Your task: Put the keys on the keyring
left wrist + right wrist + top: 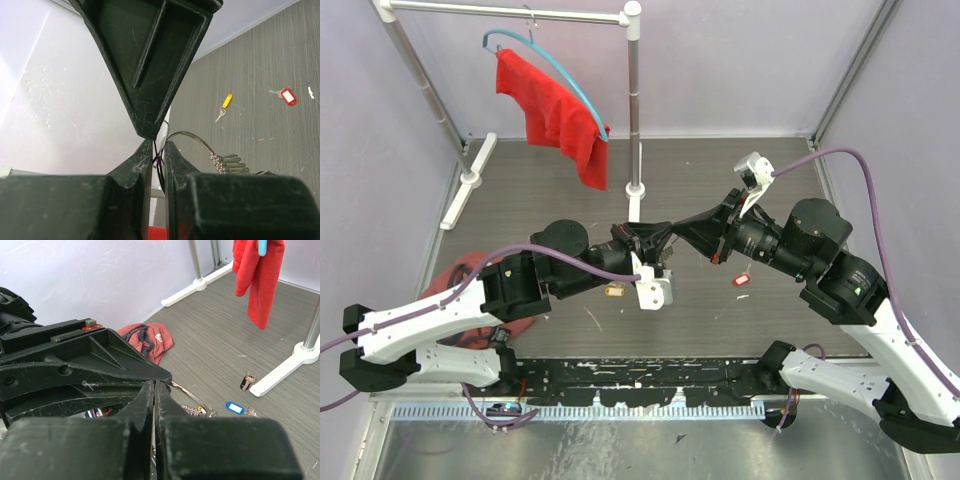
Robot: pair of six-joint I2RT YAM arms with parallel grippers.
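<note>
Snugly, keyring [194,136] between left fingers [134,168].

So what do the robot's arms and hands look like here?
The left arm and right arm match: white shells near the bases, black joints further out, a purple cable looping along each. The left hand and right hand are scuffed matte-black plastic, tapering to narrow tips.

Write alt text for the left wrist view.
The fingers of the left gripper pinch the wire of a silver keyring strung with small metal clasps, the right gripper's tip meeting them from above. A yellow-tagged key and a red-tagged key lie apart on the grey table.
</note>
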